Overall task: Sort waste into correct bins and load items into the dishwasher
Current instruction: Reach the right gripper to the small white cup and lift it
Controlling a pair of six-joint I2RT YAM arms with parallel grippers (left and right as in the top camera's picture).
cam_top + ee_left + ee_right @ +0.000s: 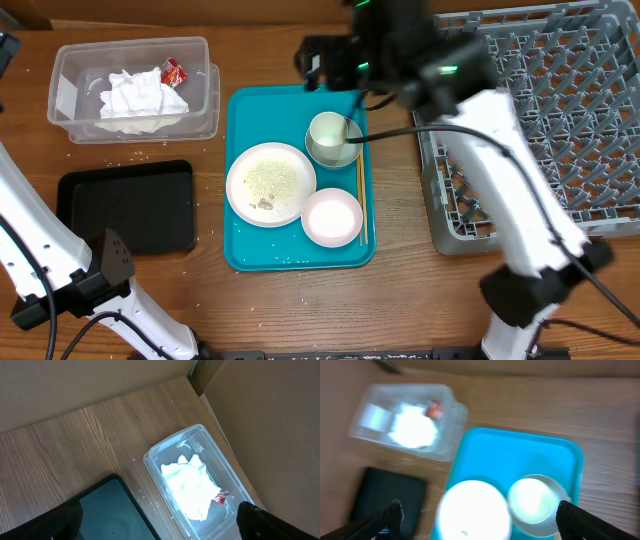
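Teal tray (270, 115): right under the right tool (479, 510). It carries the big plate (237, 186), the small dish (332, 217), the bowl (318, 150) and two wooden sticks (361, 200).
Right tool: wide open, holding nothing. The plate shows between its fingers and the bowl is near one finger.
Left tool (159, 507): wide open, holding nothing. The clear tub (170, 450) is ahead of it and the black tray (110, 510) is near one finger.
Clear tub: holds the white tissue (140, 98) and the red wrapper (174, 72).
Writing: the wrapper's print is too small to read.
Crumbs (265, 180): on the big plate, with some loose on the counter (400, 300).
Top view only: the grey rack (580, 100), off to the side of the right tool, plus the small dish and the sticks.
Right wrist view: blurry.
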